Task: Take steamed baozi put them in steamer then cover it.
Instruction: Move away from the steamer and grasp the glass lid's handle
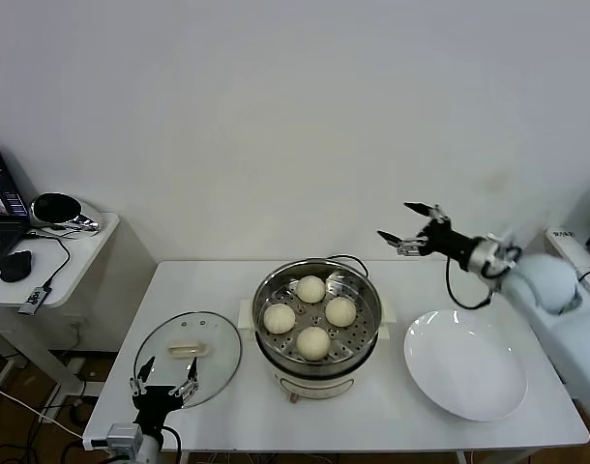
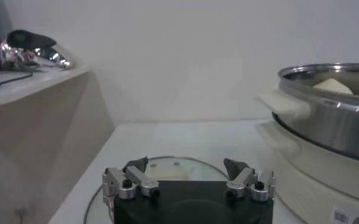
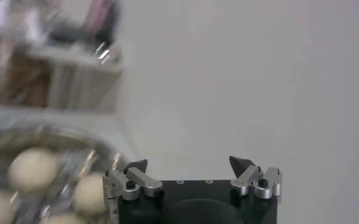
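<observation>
Resting in steamer [image 1: 319, 350]: four smooth cream-white steamed baozi [image 1: 312, 341], uncovered.

My table [image 1: 392, 425] carries three things in a row — the cover [image 1: 189, 348] on my left, the steamer [image 1: 317, 324] in the middle, the plate [image 1: 466, 367] on my right. All four baozi [image 1: 313, 341] sit in the steamer on its perforated tray. My left gripper [image 1: 164, 379] hangs at the near edge of the cover, fingers apart. My right gripper [image 1: 411, 230] is raised behind the plate — also spread. A side desk [image 1: 77, 256] stands further left with a mouse [image 1: 16, 265] on it.
</observation>
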Controlling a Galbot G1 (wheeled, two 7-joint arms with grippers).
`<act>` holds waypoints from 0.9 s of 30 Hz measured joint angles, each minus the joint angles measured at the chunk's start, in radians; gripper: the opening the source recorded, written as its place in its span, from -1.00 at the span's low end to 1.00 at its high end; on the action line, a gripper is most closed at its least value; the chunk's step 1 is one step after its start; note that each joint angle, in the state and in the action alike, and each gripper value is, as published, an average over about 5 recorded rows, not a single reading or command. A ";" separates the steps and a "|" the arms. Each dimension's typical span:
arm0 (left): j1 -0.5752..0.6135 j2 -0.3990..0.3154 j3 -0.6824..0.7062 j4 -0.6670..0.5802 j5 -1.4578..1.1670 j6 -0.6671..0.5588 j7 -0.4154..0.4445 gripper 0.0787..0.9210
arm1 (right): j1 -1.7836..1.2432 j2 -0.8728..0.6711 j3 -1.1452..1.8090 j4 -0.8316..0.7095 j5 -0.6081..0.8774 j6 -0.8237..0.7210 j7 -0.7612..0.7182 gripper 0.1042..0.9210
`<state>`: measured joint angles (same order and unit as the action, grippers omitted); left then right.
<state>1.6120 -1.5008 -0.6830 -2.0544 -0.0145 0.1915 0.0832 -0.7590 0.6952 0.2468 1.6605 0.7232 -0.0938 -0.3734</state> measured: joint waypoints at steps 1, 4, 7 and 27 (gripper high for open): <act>-0.005 0.003 -0.002 0.006 0.011 -0.008 -0.003 0.77 | -0.056 0.021 0.050 0.007 0.008 0.010 0.021 0.76; -0.018 0.013 -0.003 0.025 0.060 -0.034 -0.013 0.77 | -0.212 0.087 0.177 0.022 0.027 0.039 0.074 0.76; -0.031 0.027 0.000 0.046 0.145 -0.065 -0.030 0.77 | -0.341 0.143 0.263 0.030 0.040 0.062 0.115 0.76; -0.088 0.252 0.142 0.231 1.070 -0.092 -0.207 0.77 | -0.667 0.321 0.469 0.075 0.045 0.124 0.228 0.76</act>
<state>1.5236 -1.2485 -0.5407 -1.8230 1.0554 0.0997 -0.1242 -1.4263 1.0164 0.7154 1.7357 0.7687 0.0303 -0.1449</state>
